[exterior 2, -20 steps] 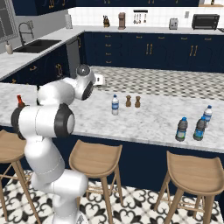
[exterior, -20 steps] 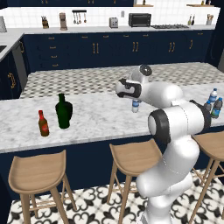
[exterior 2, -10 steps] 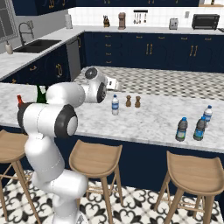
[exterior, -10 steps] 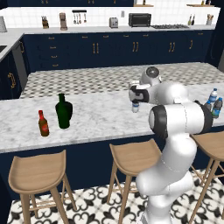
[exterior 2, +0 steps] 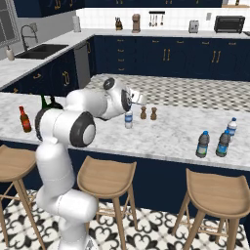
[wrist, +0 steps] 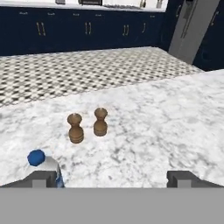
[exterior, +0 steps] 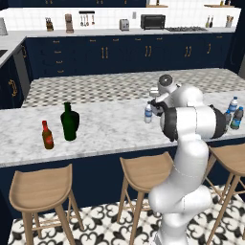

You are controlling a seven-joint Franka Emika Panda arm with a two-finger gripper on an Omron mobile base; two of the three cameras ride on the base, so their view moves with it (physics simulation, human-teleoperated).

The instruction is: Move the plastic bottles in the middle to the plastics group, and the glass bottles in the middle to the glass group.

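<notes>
**What stands on the marble counter**

The counter (exterior 2: 161, 136) is long, white and grey. Near its left end stand a small brown bottle with a red cap (exterior: 47, 135) and a fat dark bottle (exterior: 70, 122), close together. In the middle stands one small water bottle (exterior 2: 128, 119). Just beside it are two little brown shakers (wrist: 88, 125). Near the right end, by the front edge, three more water bottles (exterior 2: 216, 141) stand in a bunch.

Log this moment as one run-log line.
gripper: open, empty | target: water bottle mid-counter, standing, beside left fingertip | pepper shakers behind | bottle group at right end
</notes>
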